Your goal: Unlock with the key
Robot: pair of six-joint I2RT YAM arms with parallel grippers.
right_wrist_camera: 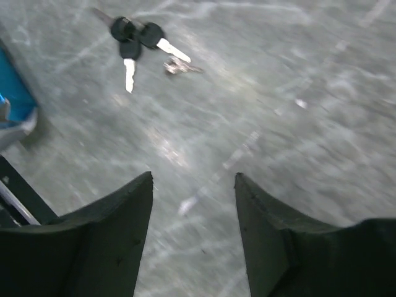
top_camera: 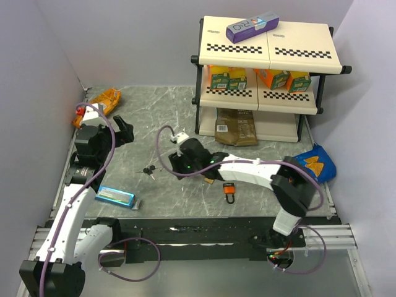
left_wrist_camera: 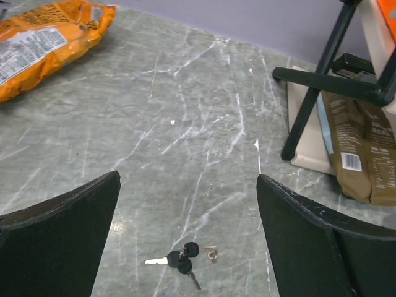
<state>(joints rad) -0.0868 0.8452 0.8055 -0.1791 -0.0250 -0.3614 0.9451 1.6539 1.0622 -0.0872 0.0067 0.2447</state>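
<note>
Key bunch (right_wrist_camera: 137, 38), three keys, one orange padlock (top_camera: 229, 190)

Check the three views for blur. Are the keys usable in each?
Left wrist: sharp, with the keys and the veins in the table crisp. Right wrist: table smeared and soft, keys still legible, fingers dark and featureless. Top external: even light, soft shadows, no glare, but the keys are tiny.

White arms (top_camera: 247, 168), black joints (top_camera: 297, 185), purple cables (top_camera: 159, 258); left hand (left_wrist_camera: 185, 185), right hand (right_wrist_camera: 193, 179) both black.
</note>
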